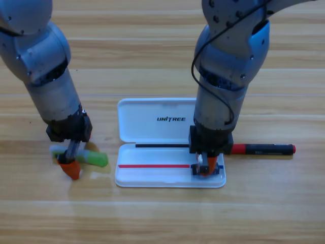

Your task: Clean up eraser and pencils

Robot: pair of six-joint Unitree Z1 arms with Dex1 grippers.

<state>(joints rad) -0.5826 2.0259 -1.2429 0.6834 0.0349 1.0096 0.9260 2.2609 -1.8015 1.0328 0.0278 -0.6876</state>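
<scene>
Both grey arms rise closest to the lens, each ending in a black gripper with orange jaws. On the plank-patterned wooden table (162, 218) lies the open white UNITREE case (152, 122), its lid folded back and its tray towards the bottom edge.

Pointing straight down into the tray's right end is the right gripper (205, 166); I cannot tell whether it holds anything or how wide it stands. The small dark eraser is nowhere clearly visible. It may sit under that gripper, but the gripper's body hides the spot.

Just right of the case, partly behind the right arm, lies the long pencil with red ends and black labelled barrel (264, 149), its left end hidden.

At the left, the left gripper (71, 165) is planted over the stubby translucent lime-green pencil (96, 158), which lies flat, well apart from the case. Whether the jaws close on it cannot be told.

Risks, as I judge them: the green pencil could roll or squirt sideways from an off-centre pinch. The right arm, when it lifts, could nudge the red-and-black pencil or drag the light case.
</scene>
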